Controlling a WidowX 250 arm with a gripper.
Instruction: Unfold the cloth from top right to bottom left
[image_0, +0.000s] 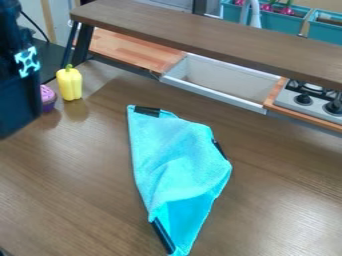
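Observation:
A light blue cloth (177, 160) lies on the brown table (280, 200), folded into a long, narrow shape that tapers toward its lower end. Its upper layer is wrinkled and bulges to the right; a smoother, brighter blue part shows near the bottom. Black strips mark its top left corner, its right edge and its lower left edge. Part of the black robot arm stands at the left edge of the view, left of the cloth and apart from it.
A yellow bell pepper (69, 83) stands at the upper left, beside a purple toy (47, 98) partly behind the arm. Along the back are a brown raised shelf (220, 37), a grey sink (222, 82) and a stove (310, 102). Teal planters (274, 21) stand behind the shelf.

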